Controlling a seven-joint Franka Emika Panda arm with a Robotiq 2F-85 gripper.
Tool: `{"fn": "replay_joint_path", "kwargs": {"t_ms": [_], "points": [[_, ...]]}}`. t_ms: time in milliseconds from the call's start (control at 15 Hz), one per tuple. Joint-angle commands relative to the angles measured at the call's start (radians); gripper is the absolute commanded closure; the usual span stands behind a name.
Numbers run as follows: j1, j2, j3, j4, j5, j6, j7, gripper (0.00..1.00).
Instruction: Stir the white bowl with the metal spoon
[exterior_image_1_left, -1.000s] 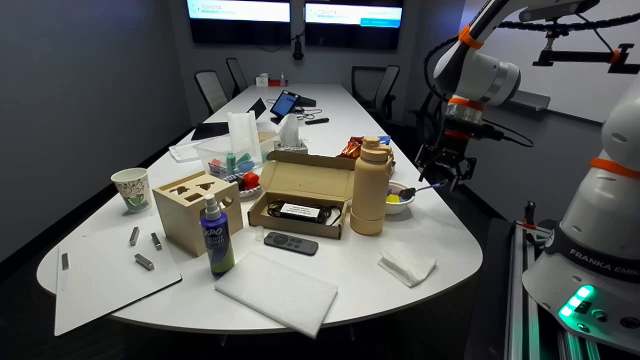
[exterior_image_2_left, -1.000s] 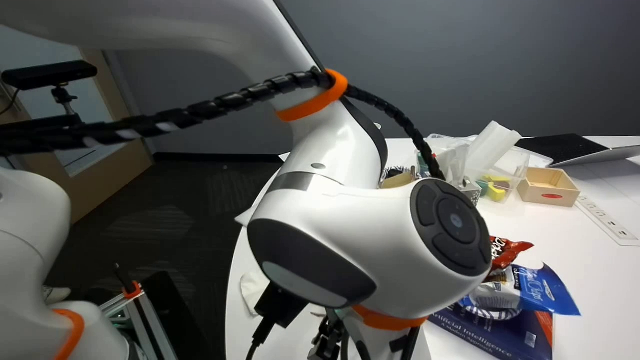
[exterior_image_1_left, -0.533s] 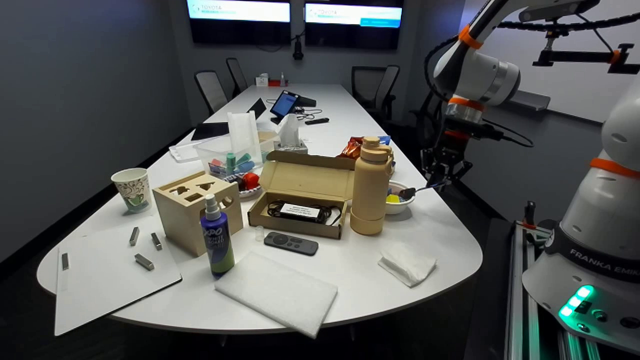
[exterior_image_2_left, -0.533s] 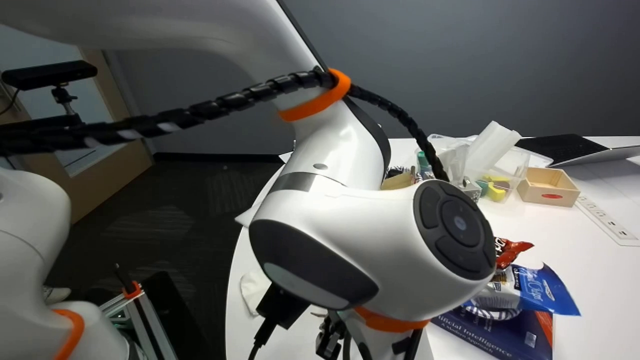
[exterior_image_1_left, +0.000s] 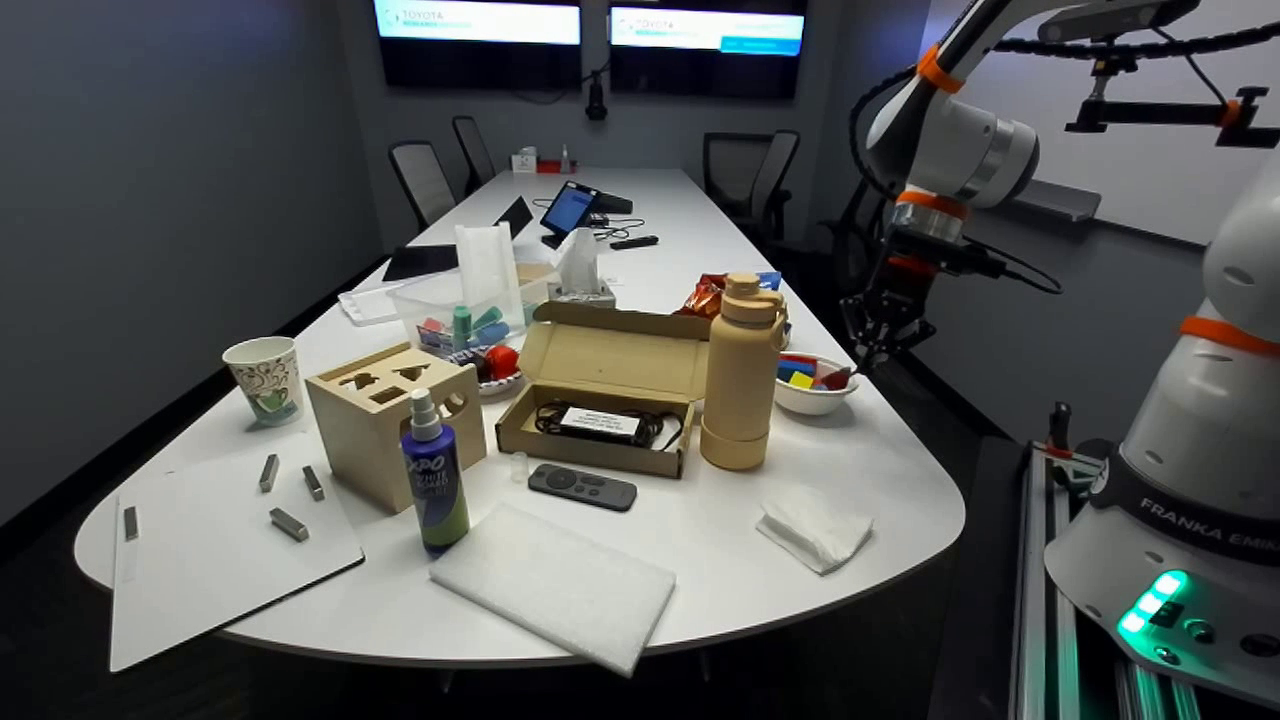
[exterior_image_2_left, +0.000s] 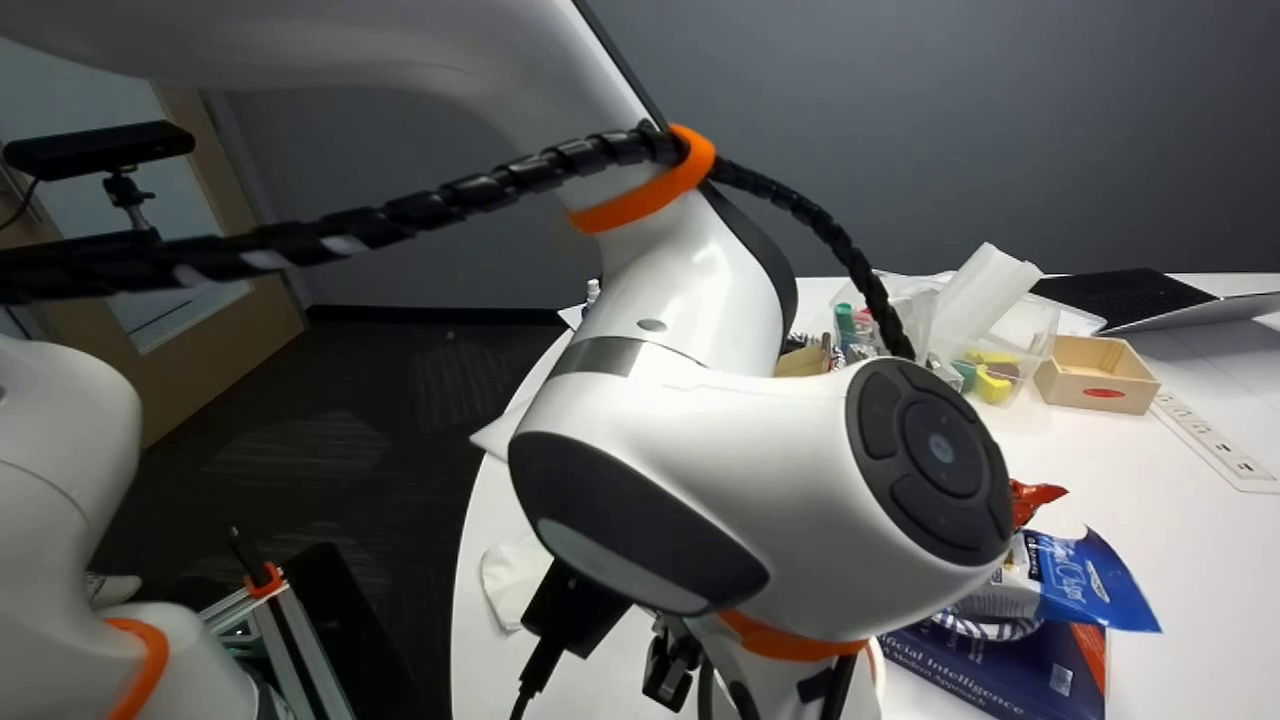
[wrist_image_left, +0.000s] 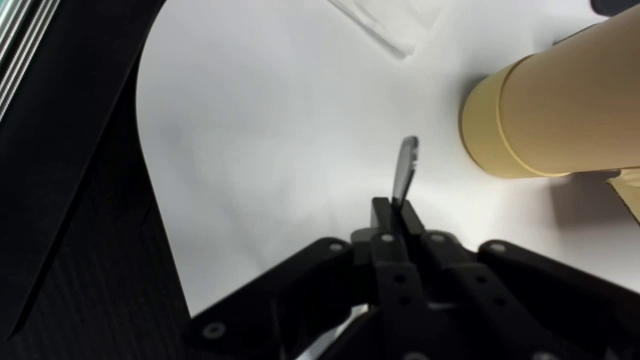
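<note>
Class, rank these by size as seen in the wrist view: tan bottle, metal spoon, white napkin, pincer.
Largest to smallest, by visible part:
Pincer, cropped
Tan bottle, cropped
White napkin, cropped
Metal spoon, partly hidden

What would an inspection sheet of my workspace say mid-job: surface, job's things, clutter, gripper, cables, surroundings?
Surface: white table, rounded end.
Job's things: white bowl holds red, blue and yellow blocks; spoon shows its handle, head unclear.
Clutter: tan bottle, partly hiding the bowl in an exterior view; Expo spray bottle, wooden shape sorter, remote control.
Grippers: single gripper closed on that handle.
Cables: black sleeved cable along the arm; black cable in open cardboard box.
Surroundings: two lit wall screens, chairs.
</note>
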Motion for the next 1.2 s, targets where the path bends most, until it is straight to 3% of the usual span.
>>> {"fn": "replay_joint_path", "kwargs": {"t_ms": [0, 600, 1133], "points": [[0.012, 0.012, -0.014, 0.031, 0.048, -0.035, -0.03, 1.0], [0.025, -0.001, -0.001, 0.135, 0.025, -0.157, 0.004, 0.99], [0.045, 0.117, 0.022, 0.265, 0.024, -0.336, 0.048, 0.99]]}}
